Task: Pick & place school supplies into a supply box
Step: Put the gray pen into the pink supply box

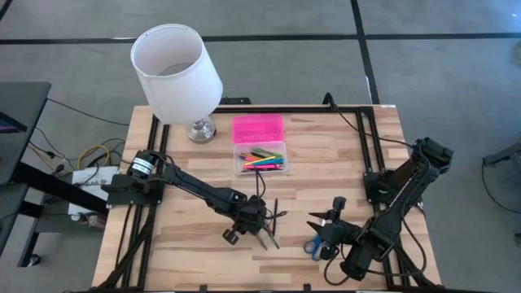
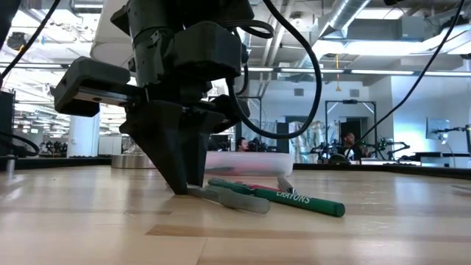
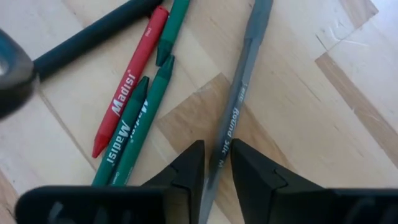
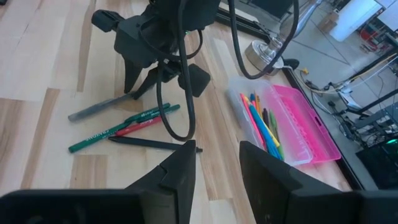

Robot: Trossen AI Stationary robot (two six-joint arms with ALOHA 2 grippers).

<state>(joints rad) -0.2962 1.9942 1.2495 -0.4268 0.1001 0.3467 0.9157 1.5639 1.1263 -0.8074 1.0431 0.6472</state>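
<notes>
Left wrist view showed the left gripper down on the table, its fingers closing around a grey pen but perhaps not yet tight. The green crayons and red crayon lay just beside it. A loose pinch near the pen's end could have let it pivot or slip free. The open supply box sat well apart. The right gripper waited with fingers apart.
</notes>
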